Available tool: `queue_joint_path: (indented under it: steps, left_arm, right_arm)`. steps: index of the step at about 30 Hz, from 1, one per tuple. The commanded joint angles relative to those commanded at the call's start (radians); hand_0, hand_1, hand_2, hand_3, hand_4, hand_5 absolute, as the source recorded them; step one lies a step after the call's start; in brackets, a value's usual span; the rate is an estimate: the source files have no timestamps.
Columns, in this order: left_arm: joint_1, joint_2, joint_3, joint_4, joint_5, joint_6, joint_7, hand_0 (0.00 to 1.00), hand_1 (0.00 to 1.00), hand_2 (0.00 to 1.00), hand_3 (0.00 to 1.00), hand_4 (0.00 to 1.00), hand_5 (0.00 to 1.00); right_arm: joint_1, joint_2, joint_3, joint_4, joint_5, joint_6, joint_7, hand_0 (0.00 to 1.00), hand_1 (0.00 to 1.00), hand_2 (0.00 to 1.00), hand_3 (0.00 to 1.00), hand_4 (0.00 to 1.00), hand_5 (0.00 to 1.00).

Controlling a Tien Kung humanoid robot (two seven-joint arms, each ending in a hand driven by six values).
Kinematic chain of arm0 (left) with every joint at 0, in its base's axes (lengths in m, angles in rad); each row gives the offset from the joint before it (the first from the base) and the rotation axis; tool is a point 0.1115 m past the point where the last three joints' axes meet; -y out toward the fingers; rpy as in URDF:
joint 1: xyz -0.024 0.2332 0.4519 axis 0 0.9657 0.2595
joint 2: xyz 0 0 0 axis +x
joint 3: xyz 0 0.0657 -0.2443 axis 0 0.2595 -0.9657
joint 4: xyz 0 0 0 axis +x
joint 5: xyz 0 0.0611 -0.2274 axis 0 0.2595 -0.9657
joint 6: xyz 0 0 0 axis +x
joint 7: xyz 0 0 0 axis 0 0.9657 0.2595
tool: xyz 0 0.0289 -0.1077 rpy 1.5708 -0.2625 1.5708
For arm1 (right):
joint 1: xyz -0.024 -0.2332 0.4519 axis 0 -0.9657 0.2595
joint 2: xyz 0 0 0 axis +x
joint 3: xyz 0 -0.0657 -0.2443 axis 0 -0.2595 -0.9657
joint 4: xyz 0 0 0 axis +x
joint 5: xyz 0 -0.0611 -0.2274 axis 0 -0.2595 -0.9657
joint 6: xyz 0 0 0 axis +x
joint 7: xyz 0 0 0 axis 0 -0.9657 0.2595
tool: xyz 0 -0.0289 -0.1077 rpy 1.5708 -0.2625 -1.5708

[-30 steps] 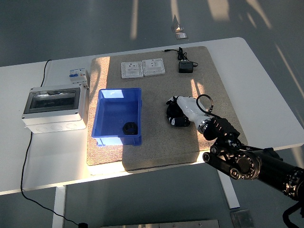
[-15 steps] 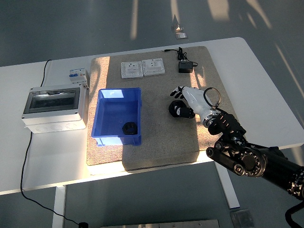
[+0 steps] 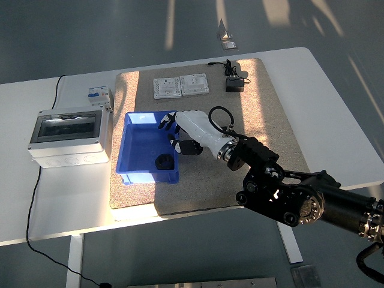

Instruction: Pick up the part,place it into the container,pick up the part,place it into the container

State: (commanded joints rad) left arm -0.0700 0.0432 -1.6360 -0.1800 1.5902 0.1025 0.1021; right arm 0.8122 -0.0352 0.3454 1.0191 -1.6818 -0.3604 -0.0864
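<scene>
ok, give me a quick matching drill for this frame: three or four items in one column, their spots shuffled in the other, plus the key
Items:
1. right hand
2. black part
3. grey electrical box
4. black adapter

Places:
A. far end of the mat
B. off the mat, left of the blue bin
C. on the bin floor
D. over the bin's right wall, holding nothing

Pairs: 1-D, 2-C, 3-B, 4-A

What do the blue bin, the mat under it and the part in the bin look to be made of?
Blue bin: likely moulded plastic, smooth walls with a slight sheen. Mat: looks like felt or short-pile fabric, tan, matte and speckled. Part in the bin: black, probably plastic or rubber; too small to tell.
</scene>
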Motion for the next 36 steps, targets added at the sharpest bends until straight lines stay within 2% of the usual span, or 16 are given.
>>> queue_joint_path:
  steps: [4,5,10,11,16,17,22,25,28,29,34,35,36]
  left_arm:
    - [0.001,0.0,0.0,0.0,0.001,0.002,-0.003,0.701,0.683,0.705,0.766,0.808,0.841]
    - [0.001,0.0,-0.001,0.0,0.001,0.002,-0.003,0.7,0.683,0.702,0.765,0.805,0.842]
    - [0.003,0.0,-0.001,0.0,0.002,0.002,-0.004,0.7,0.683,0.702,0.765,0.805,0.842]
    - [0.004,0.0,-0.002,0.0,0.003,0.002,-0.003,0.701,0.682,0.704,0.766,0.805,0.841]
    - [0.004,0.0,-0.005,0.0,0.007,0.001,-0.002,0.701,0.682,0.704,0.766,0.805,0.841]
    - [0.004,0.0,-0.005,0.0,0.007,0.001,-0.002,0.701,0.681,0.702,0.765,0.804,0.841]
    - [0.003,-0.001,-0.006,0.0,0.008,0.001,-0.002,0.701,0.681,0.702,0.765,0.804,0.841]
    - [0.003,0.0,-0.005,0.0,0.008,0.001,-0.002,0.701,0.681,0.702,0.763,0.803,0.844]
    - [0.002,0.0,-0.006,0.0,0.01,0.001,-0.002,0.701,0.681,0.702,0.763,0.803,0.844]
    - [0.002,0.0,-0.006,0.0,0.011,0.001,-0.002,0.7,0.681,0.701,0.762,0.801,0.844]
    - [0.002,0.0,-0.007,0.0,0.013,0.001,-0.003,0.7,0.681,0.701,0.762,0.801,0.844]
    - [0.002,0.0,-0.007,0.0,0.013,0.001,-0.003,0.7,0.681,0.7,0.762,0.8,0.843]
    - [0.001,0.0,-0.008,0.0,0.014,0.001,-0.003,0.7,0.681,0.7,0.762,0.8,0.843]
  right_arm:
    - [-0.018,-0.014,0.072,0.019,-0.087,0.009,-0.088,0.709,0.537,0.658,0.672,0.491,0.072]
    - [-0.02,-0.016,0.084,0.026,-0.101,0.018,-0.102,0.851,0.794,0.855,0.84,0.749,0.202]
    - [-0.034,-0.037,0.163,0.077,-0.197,0.115,-0.223,0.851,0.794,0.855,0.84,0.749,0.202]
    - [-0.035,-0.04,0.173,0.087,-0.208,0.14,-0.251,0.998,0.964,0.998,0.998,0.874,0.28]
    - [-0.032,-0.046,0.192,0.102,-0.224,0.256,-0.372,0.998,0.964,0.998,0.998,0.874,0.28]
    - [-0.031,-0.047,0.192,0.1,-0.224,0.278,-0.394,0.998,0.998,0.998,0.998,0.944,0.343]
    - [-0.03,-0.047,0.187,0.079,-0.226,0.363,-0.473,0.998,0.998,0.998,0.998,0.944,0.343]
    - [-0.027,-0.044,0.175,0.043,-0.224,0.361,-0.475,0.998,0.998,0.998,0.998,0.966,0.358]
    - [-0.026,-0.036,0.154,0.0,-0.222,0.316,-0.443,0.998,0.998,0.998,0.998,0.966,0.358]
    - [-0.027,-0.033,0.147,-0.017,-0.22,0.302,-0.43,0.998,0.938,0.973,0.998,0.961,0.354]
    - [-0.031,-0.021,0.111,-0.083,-0.192,0.255,-0.381,0.998,0.938,0.973,0.998,0.961,0.354]
    - [-0.032,-0.019,0.106,-0.094,-0.188,0.25,-0.374,0.94,0.678,0.744,0.84,0.79,0.176]
    - [-0.033,-0.017,0.104,-0.101,-0.186,0.248,-0.369,0.94,0.678,0.744,0.84,0.79,0.176]
